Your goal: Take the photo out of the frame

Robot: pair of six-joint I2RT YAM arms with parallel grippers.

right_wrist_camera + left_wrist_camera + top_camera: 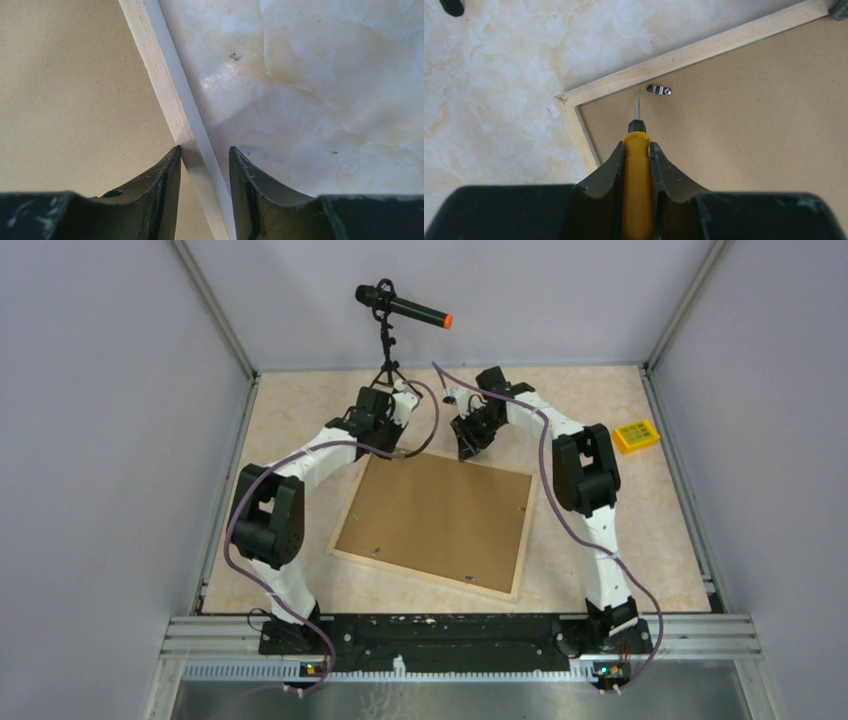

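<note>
The frame (523, 540) lies face down mid-table, its brown backing board (435, 520) facing up. The photo is hidden under the board. My left gripper (392, 447) is at the frame's far left corner, shut on a yellow-handled screwdriver (637, 165). The screwdriver's thin blade points at a small metal clip (659, 90) just inside the pale wood rim (684, 52). My right gripper (468, 450) is at the frame's far edge. In the right wrist view it (205, 148) is open, straddling the wood and white rim (155, 75), with the left finger touching the wood.
A black microphone with an orange tip (400, 308) stands on a tripod at the back, one foot showing in the left wrist view (451, 6). A small yellow block (635, 435) lies at the right. Enclosure walls and rails bound the marbled table.
</note>
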